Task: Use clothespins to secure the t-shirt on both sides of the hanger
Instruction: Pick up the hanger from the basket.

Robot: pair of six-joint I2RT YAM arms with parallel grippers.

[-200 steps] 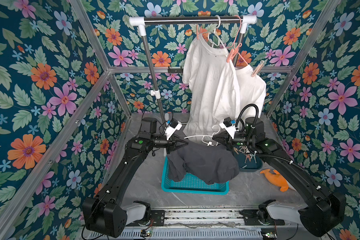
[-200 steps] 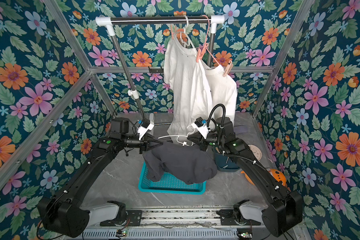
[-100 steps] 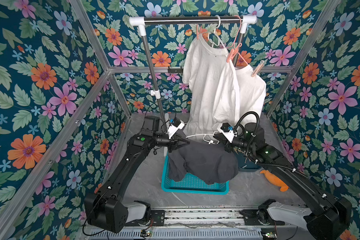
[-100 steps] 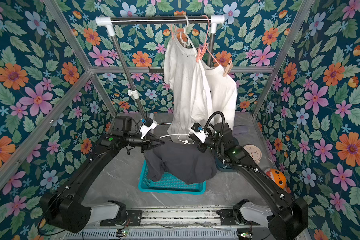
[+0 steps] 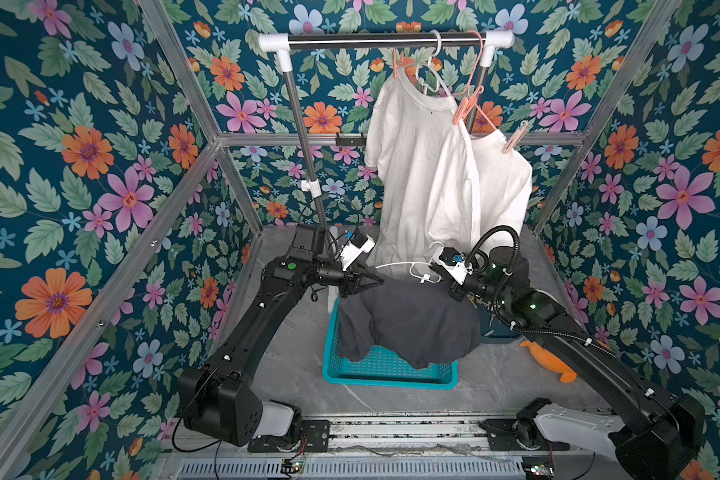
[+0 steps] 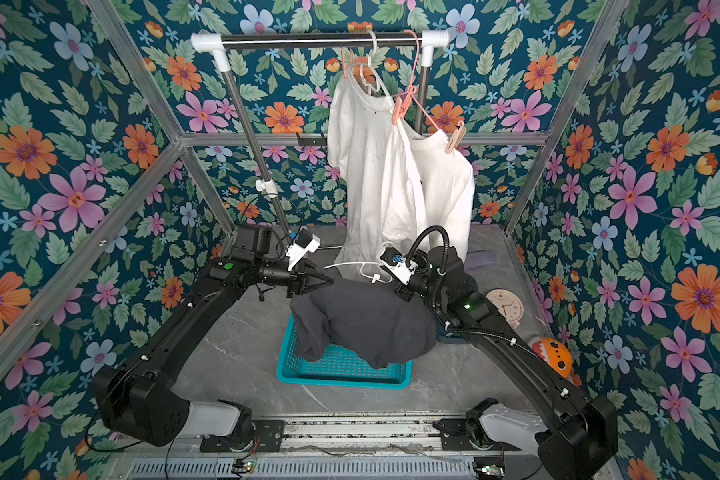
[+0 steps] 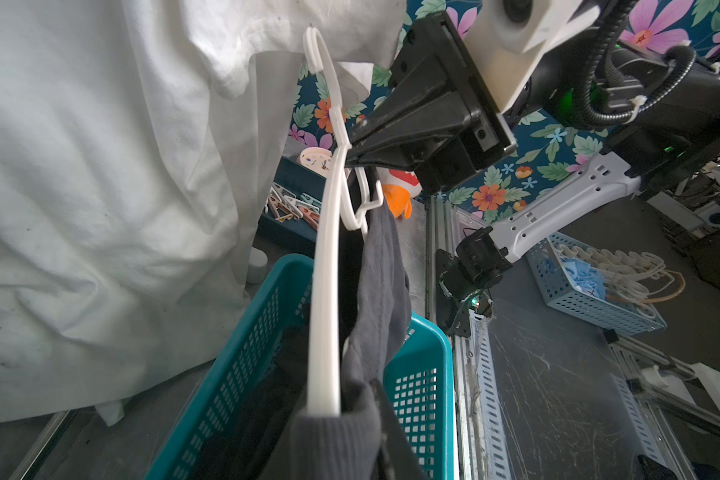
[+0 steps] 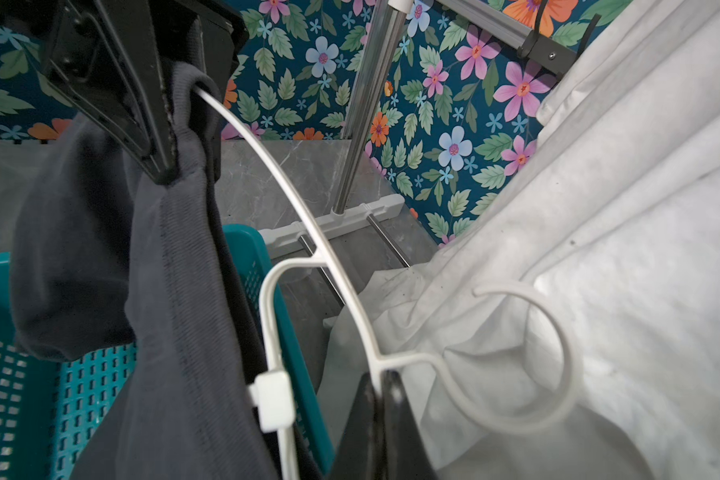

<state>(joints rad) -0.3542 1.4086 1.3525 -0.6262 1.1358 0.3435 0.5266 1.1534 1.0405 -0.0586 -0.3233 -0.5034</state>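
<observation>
The dark grey shirt (image 5: 408,320) hangs on a white hanger (image 5: 395,265), which is held roughly level over the teal basket (image 5: 391,376) at the middle of the table. The shirt's lower part drapes down into the basket.

The left gripper (image 5: 375,282) is at the shirt's left shoulder. The right wrist view shows cloth and the hanger's left end lying between its fingers (image 8: 142,124). The jaws look slightly apart, and I cannot tell whether they pinch the cloth or have let it go.

The right gripper (image 7: 352,150) is clenched on the hanger's neck, just below the hook. The hook points to the far side and lies against the white shirts (image 5: 420,166).

The clothespins (image 7: 292,205) lie in a heap in a dark tray (image 7: 287,237) on the table, right of the basket and behind the right arm. They are well apart from both grippers.

The white shirts hang from the rack (image 5: 383,39) at the far side on one white hanger and one pink hanger. A pink peg (image 5: 463,109) and a beige peg (image 5: 514,140) are clipped at their shoulders.

An orange toy (image 5: 549,359) lies on the right near the wall, and a top view shows a small clock (image 6: 504,305) just beyond the right arm.
</observation>
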